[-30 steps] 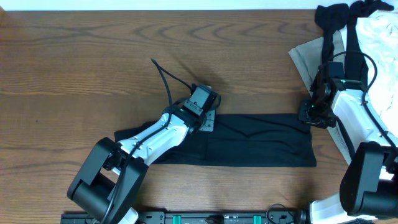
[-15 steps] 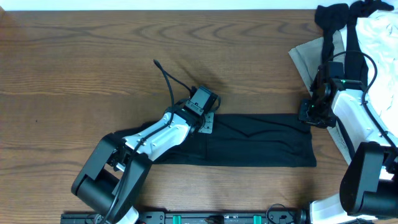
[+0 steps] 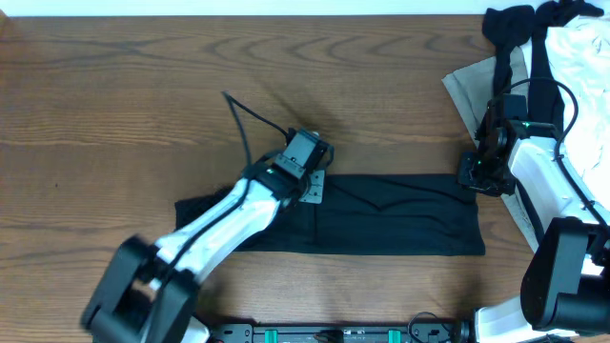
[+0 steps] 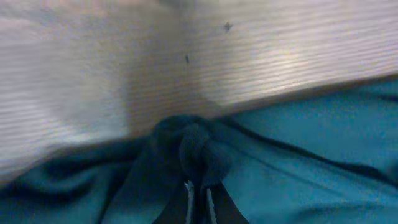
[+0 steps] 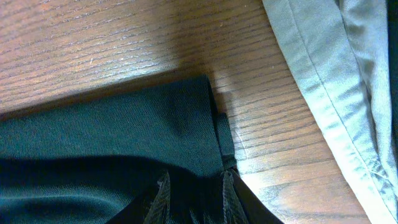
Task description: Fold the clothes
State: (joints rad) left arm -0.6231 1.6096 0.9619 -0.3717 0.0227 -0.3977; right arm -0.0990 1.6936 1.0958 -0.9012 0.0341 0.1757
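The clothes (image 3: 400, 224), a black T-shirt, lie as a long flat strip across the near middle of the table. My left gripper (image 3: 313, 186) sits at the strip's far edge, left of centre. It is shut, and in the left wrist view a bunched ridge of the dark fabric (image 4: 199, 146) is pinched between the closed fingertips of that left gripper (image 4: 198, 190). My right gripper (image 3: 472, 176) is at the strip's far right corner. In the right wrist view the right gripper (image 5: 194, 183) is part open at the hem of the black fabric (image 5: 124, 124).
A beige garment (image 3: 467, 90) lies just beyond the right gripper, its hem (image 5: 323, 74) close by in the right wrist view. A white garment (image 3: 581, 57) and another dark garment (image 3: 510, 29) are piled at the far right corner. Bare wood table (image 3: 143, 95) spreads left and behind.
The left gripper has closed on the far edge of the shirt and bunched it. The left arm's near links have swung left. The right arm has not moved.
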